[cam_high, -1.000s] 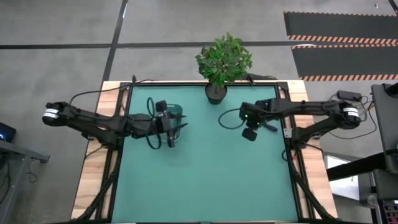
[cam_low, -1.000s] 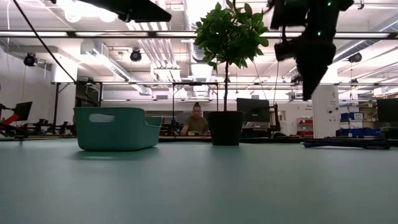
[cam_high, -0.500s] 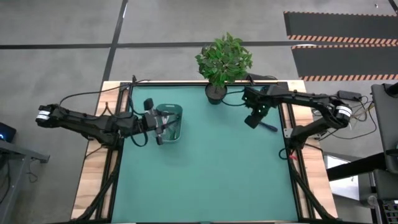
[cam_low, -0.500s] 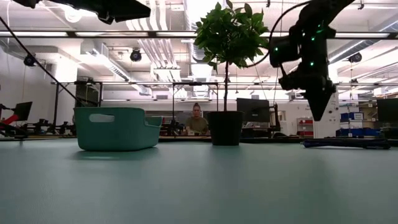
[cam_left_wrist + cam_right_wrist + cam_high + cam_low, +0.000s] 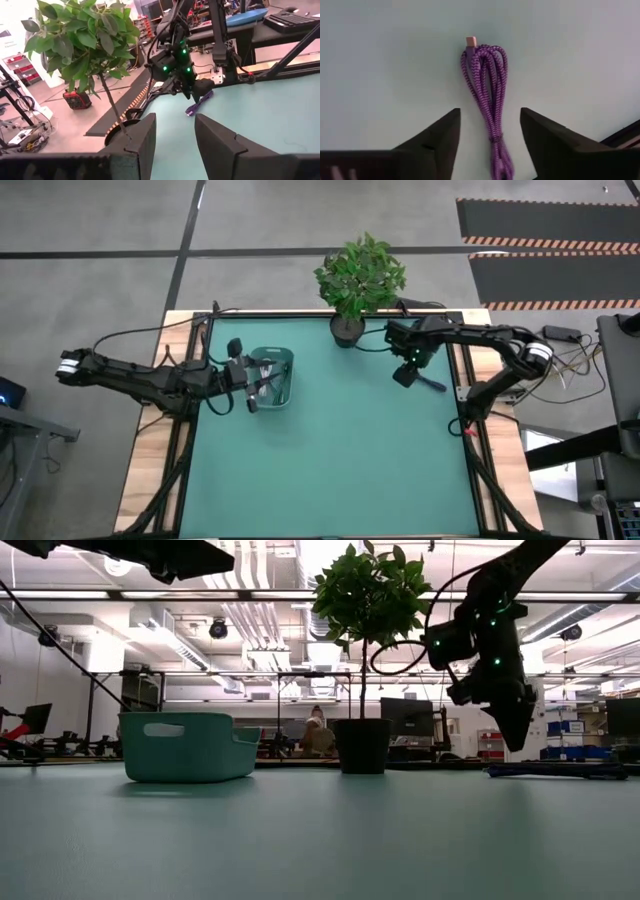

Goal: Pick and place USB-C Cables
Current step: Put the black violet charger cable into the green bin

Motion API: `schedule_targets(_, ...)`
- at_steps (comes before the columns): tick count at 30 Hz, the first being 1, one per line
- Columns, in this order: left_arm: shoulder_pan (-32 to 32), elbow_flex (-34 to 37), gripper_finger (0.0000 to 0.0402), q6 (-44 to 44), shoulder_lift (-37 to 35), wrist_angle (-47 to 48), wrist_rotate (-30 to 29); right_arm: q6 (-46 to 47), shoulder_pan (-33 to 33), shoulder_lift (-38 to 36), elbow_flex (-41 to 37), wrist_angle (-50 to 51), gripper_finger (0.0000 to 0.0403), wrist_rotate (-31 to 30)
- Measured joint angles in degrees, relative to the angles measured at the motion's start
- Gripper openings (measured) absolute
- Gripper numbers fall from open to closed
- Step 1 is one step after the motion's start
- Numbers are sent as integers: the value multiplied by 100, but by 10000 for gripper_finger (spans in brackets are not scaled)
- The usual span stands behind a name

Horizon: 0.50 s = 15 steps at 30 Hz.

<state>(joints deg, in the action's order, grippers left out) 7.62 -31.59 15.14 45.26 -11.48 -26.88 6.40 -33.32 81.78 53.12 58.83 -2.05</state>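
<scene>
A dark blue-purple USB-C cable (image 5: 487, 90), bundled in a narrow loop, lies flat on the green table (image 5: 330, 450) near its far right corner (image 5: 432, 384). My right gripper (image 5: 490, 114) hangs open just above it, pointing down, one finger on either side of the bundle, clear of the table in the low view (image 5: 520, 735). A pale teal bin (image 5: 272, 378) at the far left holds several cables, white and dark. My left gripper (image 5: 255, 383) is open over the bin's left side with nothing between its fingers (image 5: 172, 132).
A potted plant (image 5: 358, 280) stands at the middle of the far edge, between the bin and the purple cable. The table's right rail (image 5: 462, 380) runs close beside the cable. The near half of the green table is bare.
My right gripper has gone toward the far right corner and come down toward the purple cable. My left gripper has drawn back a little toward the table's left edge, uncovering most of the bin.
</scene>
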Motion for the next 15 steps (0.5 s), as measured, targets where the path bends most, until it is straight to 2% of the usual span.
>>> schedule_targets(5, 0, 0, 121, 0, 15, -4, 1, -225, 0, 169, -7, -152, 223, -242)
schedule_targets(15, 0, 0, 121, 20, 2, -2, 1, -302, 2, 591, -51, -499, 226, -244)
